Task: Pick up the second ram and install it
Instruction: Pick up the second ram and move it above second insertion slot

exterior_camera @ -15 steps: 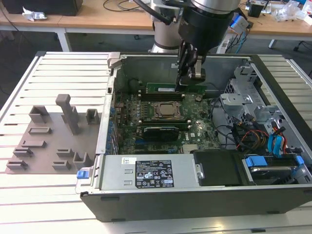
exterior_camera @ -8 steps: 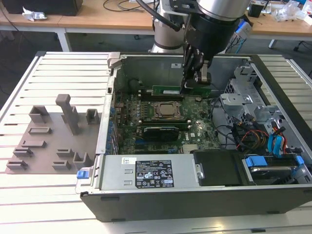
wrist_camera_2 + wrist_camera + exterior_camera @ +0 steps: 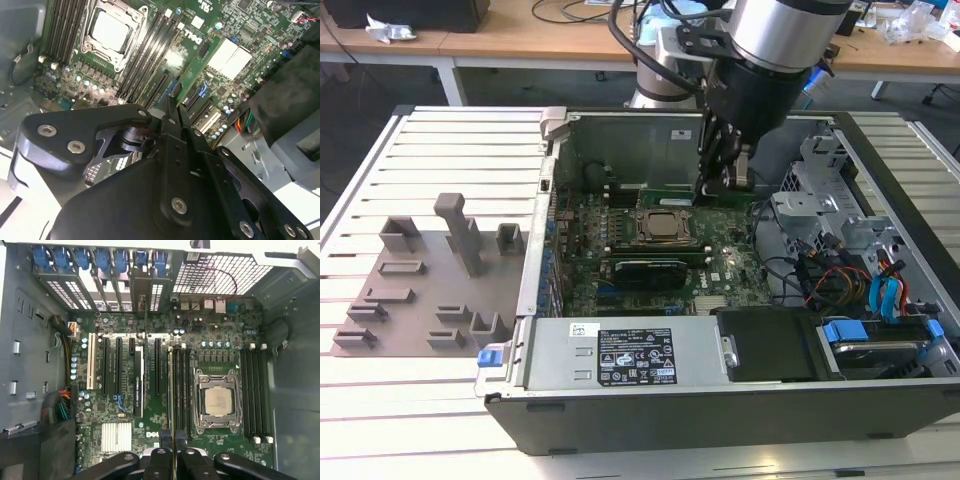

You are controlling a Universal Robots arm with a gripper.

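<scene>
End effector (image 3: pixel 173 441) closest to the lens in both wrist views, fingers (image 3: pixel 159 459) pressed together on the ram (image 3: pixel 172 400), a thin stick seen edge-on between them. Ram upright on its long edge, running along the slots (image 3: pixel 182 390), in line with the outermost one of that bank. Not seated in that slot: still well above it.

Just beyond those slots, the socket (image 3: pixel 218 401), square and metal-framed, with a pale chip at its middle. Past the socket, a second bank of slots (image 3: pixel 254 390) beside a bare grey wall. On the ram's other side, a dark card (image 3: pixel 138 385) standing in a long slot of its own, and a finned silver heat sink (image 3: pixel 116 436) near one end of it. All of these on the green board (image 3: pixel 197 332). Farther off, a row of blue-tabbed brackets (image 3: pixel 102 262) along the perforated rear wall.

In the exterior view, nearest the camera, a labelled power supply (image 3: pixel 620 355) along the front of the open case (image 3: pixel 620 140). Coloured cables (image 3: pixel 840 285) bundled at the exterior view's right. Deeper in, end effector high in the case, well above the board, hanging from the thick arm (image 3: pixel 775 40). Case lying on a slatted surface (image 3: pixel 440 140), with grey blocks (image 3: pixel 460 232) right beside it at the exterior view's left.
</scene>
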